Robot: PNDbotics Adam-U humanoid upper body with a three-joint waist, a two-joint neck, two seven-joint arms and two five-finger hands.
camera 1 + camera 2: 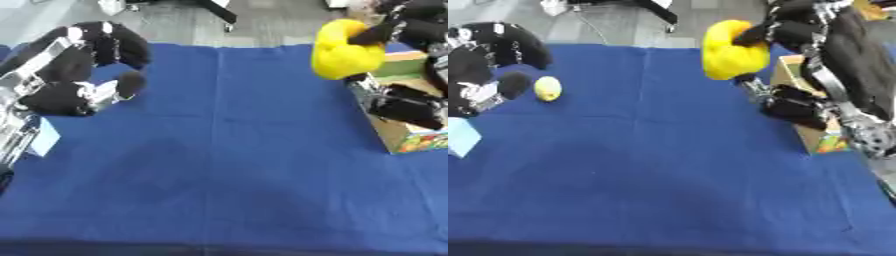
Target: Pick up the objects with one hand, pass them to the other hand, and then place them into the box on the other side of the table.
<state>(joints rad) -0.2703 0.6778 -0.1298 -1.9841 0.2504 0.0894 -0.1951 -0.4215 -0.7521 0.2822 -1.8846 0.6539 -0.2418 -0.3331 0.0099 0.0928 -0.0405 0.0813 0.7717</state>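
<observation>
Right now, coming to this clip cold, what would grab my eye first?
The bright yellow soft object, held up at the table's far right by the right robot hand, just beside the cardboard box. Next, the left robot hand, curled and empty at the far left, over the blue tablecloth. A small yellow round object lies next to it.

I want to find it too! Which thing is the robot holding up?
Look at the blue table, far right edge, beside the cardboard box. The right hand grips a big yellow soft toy, far bigger than the small yellow ball near the left hand.
</observation>
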